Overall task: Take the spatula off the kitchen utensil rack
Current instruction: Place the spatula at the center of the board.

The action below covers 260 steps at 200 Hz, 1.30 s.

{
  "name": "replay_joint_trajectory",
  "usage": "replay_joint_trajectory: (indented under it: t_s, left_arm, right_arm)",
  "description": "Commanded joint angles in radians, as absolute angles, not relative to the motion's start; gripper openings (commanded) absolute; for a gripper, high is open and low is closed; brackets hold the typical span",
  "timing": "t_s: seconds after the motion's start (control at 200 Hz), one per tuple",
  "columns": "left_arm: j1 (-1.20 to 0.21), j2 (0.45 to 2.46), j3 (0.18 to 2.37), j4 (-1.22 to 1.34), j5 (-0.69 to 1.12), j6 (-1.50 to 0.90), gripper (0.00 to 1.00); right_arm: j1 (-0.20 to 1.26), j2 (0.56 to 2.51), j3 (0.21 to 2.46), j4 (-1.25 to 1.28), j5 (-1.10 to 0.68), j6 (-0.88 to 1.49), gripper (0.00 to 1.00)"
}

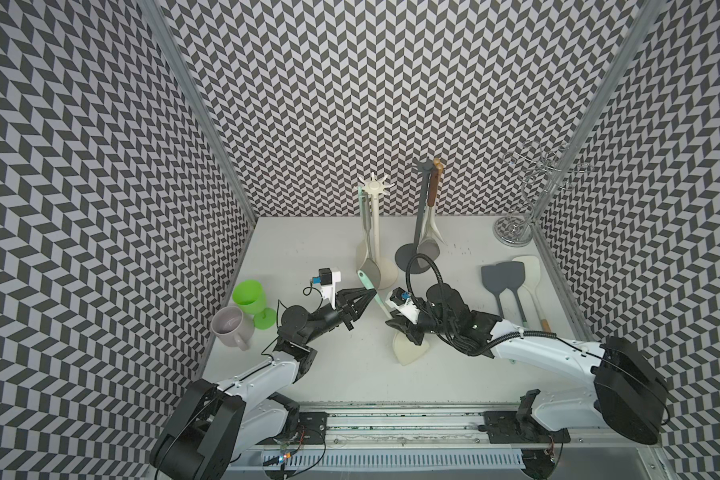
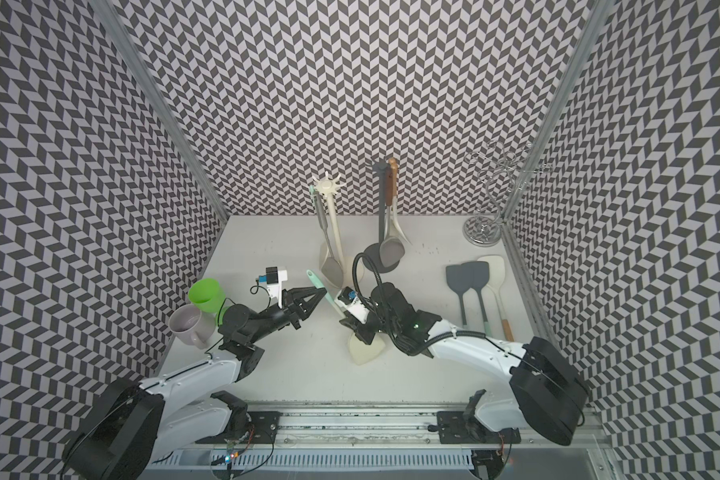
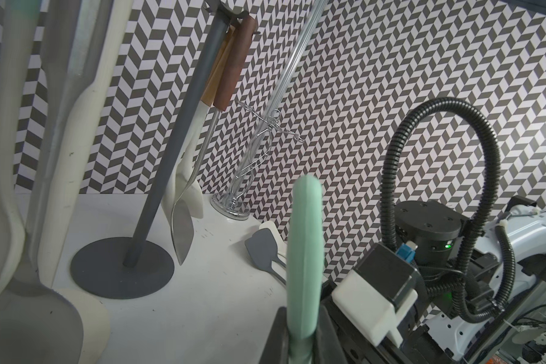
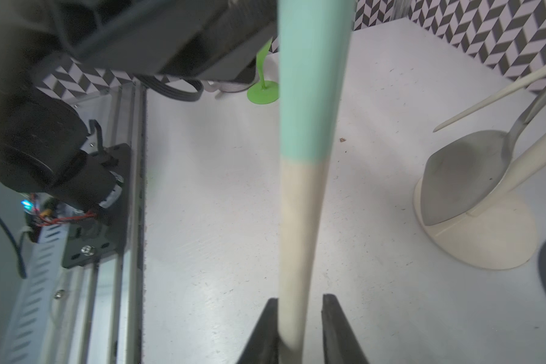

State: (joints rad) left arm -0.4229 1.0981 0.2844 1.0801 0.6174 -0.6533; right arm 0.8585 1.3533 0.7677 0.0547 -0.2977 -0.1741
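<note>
- The spatula (image 1: 378, 301) (mint handle, cream shaft and blade) is off the cream utensil rack (image 1: 376, 220). It slants in the air just in front of the rack's base, on the robot's side.
- The left gripper (image 1: 368, 295) reaches in from the rack's left and is clenched hard on the mint handle. In the left wrist view the handle stands squeezed between both dark fingers.
- The right gripper (image 1: 402, 331) sits further down the spatula, farther from the rack, with its jaws straddling the cream shaft just above the blade.
- In the right wrist view those jaws are parted: one finger (image 4: 265, 327) lies against the shaft, the other stands off it with a sliver of table showing between. The grip is loosened, not pinching.
- The blade hangs lowest, the part farthest from the rack, over the white table (image 1: 329, 249) — whether its tip touches the surface, I cannot tell.
- On the rack itself a grey-bladed turner (image 1: 368, 266) hangs with its blade down at the base.
- A dark grey stand (image 1: 422, 208) rises just to the rack's right — it carries wooden-handled utensils.
</note>
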Motion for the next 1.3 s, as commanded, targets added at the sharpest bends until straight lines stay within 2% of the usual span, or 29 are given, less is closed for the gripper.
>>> replay_joint_trajectory:
  t_s: [0.0, 0.21, 0.335, 0.386, 0.416, 0.641, 0.756, 0.886, 1.052, 1.297]
  left_arm:
    - [-0.425, 1.020, 0.296, 1.042, 0.520, -0.663, 0.00]
    - [-0.434, 0.929, 0.295, 1.061, 0.290, -0.667, 0.00]
    - [-0.482, 0.944, 0.332, 1.092, 0.175, -0.613, 0.00]
    - [-0.518, 0.954, 0.345, 1.108, 0.122, -0.574, 0.00]
    - [-0.541, 0.962, 0.352, 1.118, 0.082, -0.544, 0.00]
    - [-0.686, 1.015, 0.372, 1.245, -0.118, -0.336, 0.00]
    - [-0.756, 1.047, 0.368, 1.342, -0.204, -0.229, 0.00]
    - [-0.829, 1.091, 0.362, 1.472, -0.254, -0.114, 0.00]
    - [-0.924, 1.149, 0.342, 1.649, -0.303, 0.021, 0.00]
    - [-1.029, 1.204, 0.341, 1.759, -0.317, 0.138, 0.00]
  right_arm:
    - [0.862, 1.292, 0.800, 0.112, -0.240, -0.129, 0.50]
    - [0.862, 1.213, 0.841, 0.072, -0.238, 0.068, 0.71]
    - [0.861, 1.145, 0.808, 0.143, -0.186, 0.355, 0.82]
    - [0.859, 1.118, 0.808, 0.150, -0.197, 0.460, 0.95]
    - [0.859, 1.106, 0.808, 0.155, -0.225, 0.504, 0.99]
    - [0.854, 1.034, 0.813, 0.160, -0.254, 0.970, 1.00]
    - [0.853, 1.010, 0.762, 0.256, -0.279, 1.214, 1.00]
    - [0.840, 0.991, 0.666, 0.442, -0.298, 1.525, 0.83]
    - [0.831, 1.011, 0.670, 0.457, -0.275, 1.699, 0.81]
    - [0.816, 1.087, 0.676, 0.577, -0.288, 1.880, 0.73]
